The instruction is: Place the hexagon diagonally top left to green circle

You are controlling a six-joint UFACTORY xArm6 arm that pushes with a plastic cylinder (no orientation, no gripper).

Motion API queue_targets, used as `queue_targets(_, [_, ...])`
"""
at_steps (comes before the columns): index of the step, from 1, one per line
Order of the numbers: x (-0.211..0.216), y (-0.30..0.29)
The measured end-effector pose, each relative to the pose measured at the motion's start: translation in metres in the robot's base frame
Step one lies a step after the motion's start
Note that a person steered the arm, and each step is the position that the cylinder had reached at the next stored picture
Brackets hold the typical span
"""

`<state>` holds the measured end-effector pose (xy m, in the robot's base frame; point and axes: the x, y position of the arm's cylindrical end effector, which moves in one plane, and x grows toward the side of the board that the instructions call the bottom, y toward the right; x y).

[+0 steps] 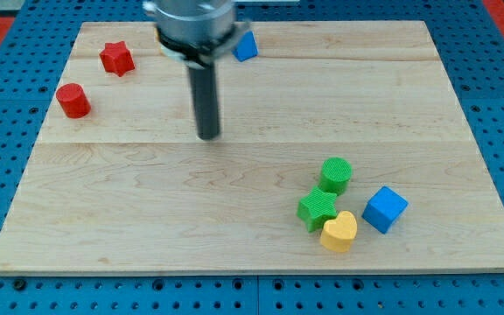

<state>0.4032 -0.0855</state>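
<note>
My tip, a bare dark rod with no pincer to open or close, stands mid-board, well apart from the yellow hexagon-like wooden block at the view's top, so I judge that on the long push this block may slip sideways off the rod, or go too far and knock the green round block against the green star block.

Eight blocks sit on the board: two red, two blue, two green, and two yellow.

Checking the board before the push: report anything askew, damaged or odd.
Nothing stands out. All blocks sit flat on the wooden board; my tip touches none. The blue block at the view's top is partly hidden behind the arm.
</note>
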Motion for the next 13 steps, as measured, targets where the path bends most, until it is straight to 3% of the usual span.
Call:
queue_targets(3, [-0.195,-0.009])
queue_targets(4, [-0.21,-0.02])
queue_targets(5, [-0.207,-0.075])
queue_targets(8, [-0.159,-0.022])
queue_targets(9, [-0.102,-0.003])
queue_targets(11, [-0.005,0.118])
queue_targets(12, [0.043,0.136])
queue_targets(13, [0.063,0.172])
